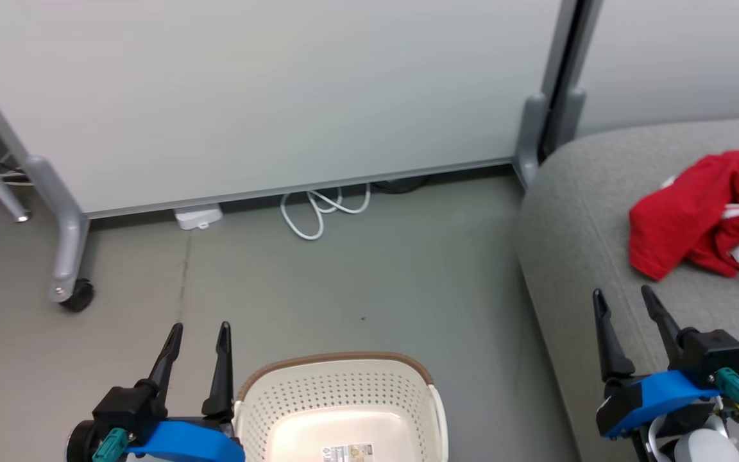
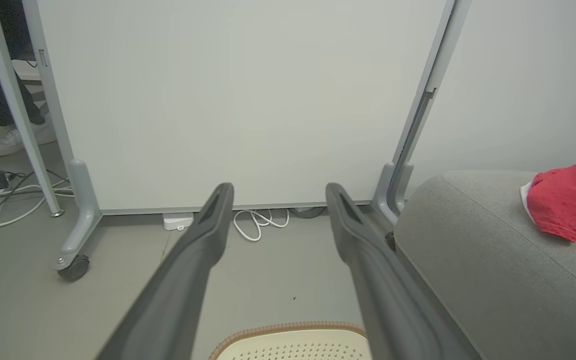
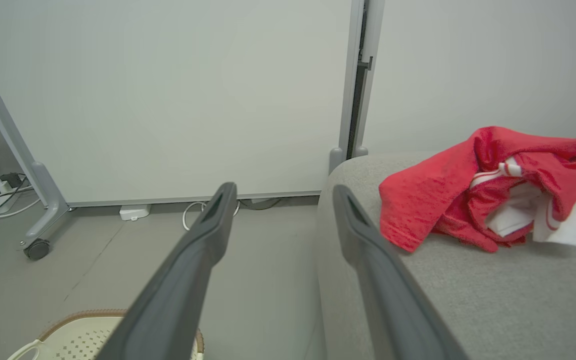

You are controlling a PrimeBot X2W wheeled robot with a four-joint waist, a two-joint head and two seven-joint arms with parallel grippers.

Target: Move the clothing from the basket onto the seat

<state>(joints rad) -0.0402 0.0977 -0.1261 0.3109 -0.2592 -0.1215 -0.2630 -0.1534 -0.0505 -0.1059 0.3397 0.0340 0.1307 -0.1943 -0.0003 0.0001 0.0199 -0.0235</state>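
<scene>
Label [image 1: 346,452] in the basket [image 1: 337,391], print illegible

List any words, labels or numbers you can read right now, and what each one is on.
Nothing here is legible.
The label on the floor of the basket: printed, too small to read.
The clothing on the seat: white patches and stripes, no lettering readable.

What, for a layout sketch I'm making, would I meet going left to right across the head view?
Caster wheel of the partition's leg → left gripper, open → basket → seat → clothing, lying on the seat.
</scene>
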